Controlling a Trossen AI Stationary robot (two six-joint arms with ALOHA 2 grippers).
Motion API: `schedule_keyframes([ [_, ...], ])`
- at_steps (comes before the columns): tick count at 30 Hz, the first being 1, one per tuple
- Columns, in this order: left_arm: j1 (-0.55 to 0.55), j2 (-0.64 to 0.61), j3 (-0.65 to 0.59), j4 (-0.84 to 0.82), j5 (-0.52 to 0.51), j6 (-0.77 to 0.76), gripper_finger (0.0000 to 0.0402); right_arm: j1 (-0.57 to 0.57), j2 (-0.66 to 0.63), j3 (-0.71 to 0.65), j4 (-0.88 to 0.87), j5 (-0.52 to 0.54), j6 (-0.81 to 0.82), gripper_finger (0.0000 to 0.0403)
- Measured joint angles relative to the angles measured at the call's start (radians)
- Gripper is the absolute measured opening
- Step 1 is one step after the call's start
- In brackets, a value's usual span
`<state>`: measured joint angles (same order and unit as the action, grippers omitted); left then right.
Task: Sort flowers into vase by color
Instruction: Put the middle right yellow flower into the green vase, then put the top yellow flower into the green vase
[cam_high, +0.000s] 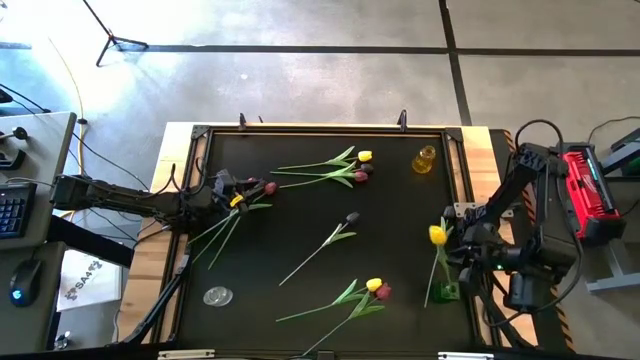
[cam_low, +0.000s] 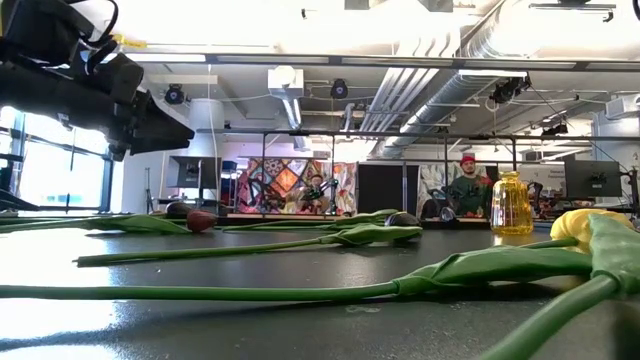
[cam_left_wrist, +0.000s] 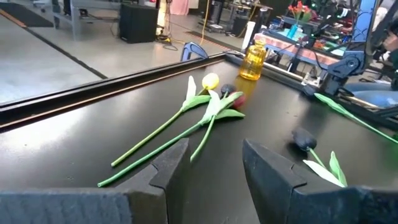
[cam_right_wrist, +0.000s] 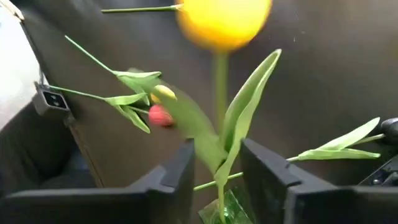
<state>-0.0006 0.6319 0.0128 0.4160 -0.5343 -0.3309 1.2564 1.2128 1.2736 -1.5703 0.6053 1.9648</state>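
At the left of the black table top (cam_high: 300, 215), the left gripper (cam_high: 222, 187) is seen above a small bunch of artificial tulips with thin green stems, whose dark red heads (cam_high: 268, 187) lie just beside its fingertips; in the left wrist view its two dark fingers (cam_left_wrist: 166, 167) are parted with nothing between them. A round clear glass dish (cam_high: 217, 296) is set near the front left corner. Further right, toward the far edge, a yellow-headed tulip (cam_high: 364, 156) and two darker tulips (cam_high: 360, 176) are laid close together, stems pointing left. A single near-black purple tulip (cam_high: 351, 217) is found alone at the middle of the table. Near the front edge a yellow tulip and a pink-magenta tulip (cam_high: 377, 288) are laid side by side, heads touching. A small amber glass vase (cam_high: 425, 159) is stood upright by the far right corner. At the right edge, a yellow tulip (cam_high: 437, 235) is stood upright with its stem in a small green glass vase (cam_high: 446, 292), and the right gripper (cam_high: 468, 262) is placed around it: in the right wrist view the stem and leaves (cam_right_wrist: 231, 134) are seen between the fingers (cam_right_wrist: 181, 174), which are spread and not pressed on the stem.
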Motion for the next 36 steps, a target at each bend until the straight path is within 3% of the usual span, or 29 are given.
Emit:
schedule_keyframes([
  [5, 0.0, 0.0, 0.0, 0.0, 0.0, 0.0, 0.0133, 0.0, -0.024, 0.016, 0.012, 0.018, -0.014, 0.0169],
  [9, 0.0, 0.0, 0.0, 0.0, 0.0, 0.0, 0.0133, 0.0, -0.024, 0.077, 0.01, 0.081, -0.087, 0.0176],
  [14, 0.0, 0.011, 0.0, -0.001, 0.025, 0.019, 0.0133, -0.008, -0.026, 0.16, 0.002, 0.319, -0.294, 0.0176],
  [17, 0.0, 0.032, 0.004, -0.003, 0.026, 0.019, 0.0133, -0.059, -0.037, 0.181, 0.001, 0.516, -0.407, 0.0176],
  [19, 0.0, 0.05, 0.016, -0.007, 0.026, 0.021, 0.0133, -0.12, -0.048, 0.181, -0.001, 0.582, -0.439, 0.0176],
  [28, 0.038, 0.184, 0.173, -0.053, 0.056, 0.113, 0.0133, -0.523, -0.076, 0.186, 0.002, 0.52, -0.642, 0.0145],
  [33, 0.148, 0.3, 0.295, -0.12, 0.202, 0.148, 0.0133, -0.77, -0.076, 0.191, 0.089, 0.482, -0.871, 0.012],
  [36, 0.216, 0.388, 0.366, -0.129, 0.295, 0.17, 0.0133, -0.907, -0.074, 0.173, 0.231, 0.391, -1.079, 0.0113],
])
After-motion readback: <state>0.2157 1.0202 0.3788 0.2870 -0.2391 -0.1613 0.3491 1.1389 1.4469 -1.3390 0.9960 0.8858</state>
